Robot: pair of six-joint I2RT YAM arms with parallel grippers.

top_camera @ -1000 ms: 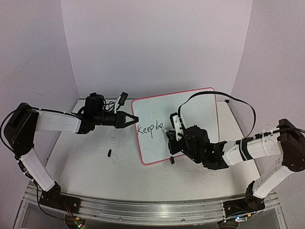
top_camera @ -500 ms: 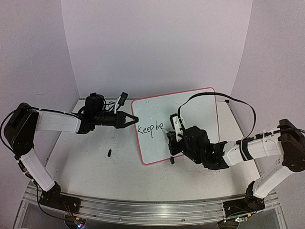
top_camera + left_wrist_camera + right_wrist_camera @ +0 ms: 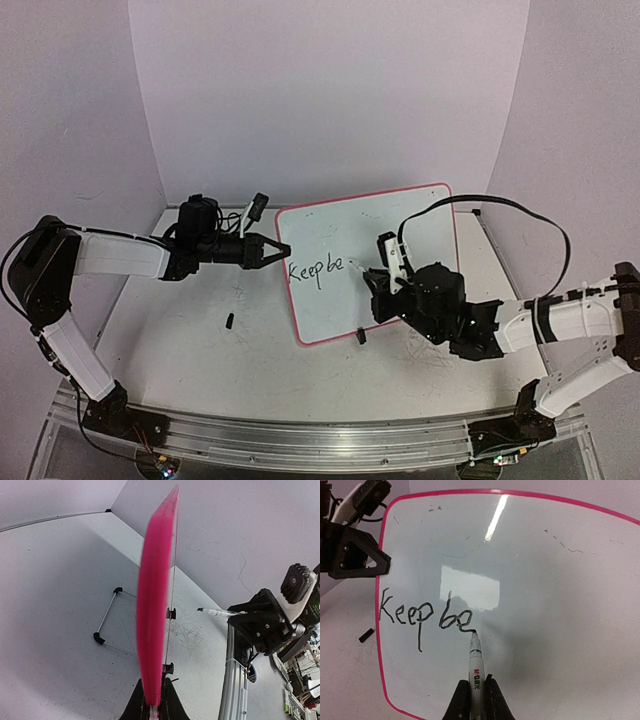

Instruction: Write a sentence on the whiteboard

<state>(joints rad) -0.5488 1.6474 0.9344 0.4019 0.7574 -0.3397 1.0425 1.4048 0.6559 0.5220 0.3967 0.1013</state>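
One whiteboard [image 3: 400, 230] stands propped up on the table [image 3: 200, 350], your left gripper [image 3: 281, 250] clamped on its rim. One marker [image 3: 474, 660], pinched in your right gripper [image 3: 476, 687], points straight out, tip touching the sentence [image 3: 422, 615], "Keep be".

sentence [image 3: 425, 616] longer, a finished "e" after the "b" so it reads "Keep be", marker [image 3: 475, 662] tip further toward 3 o'clock on the whiteboard [image 3: 560, 570], right gripper [image 3: 388, 282] and its arm carried the same way, black cable [image 3: 500, 205] loop swung toward 3 o'clock
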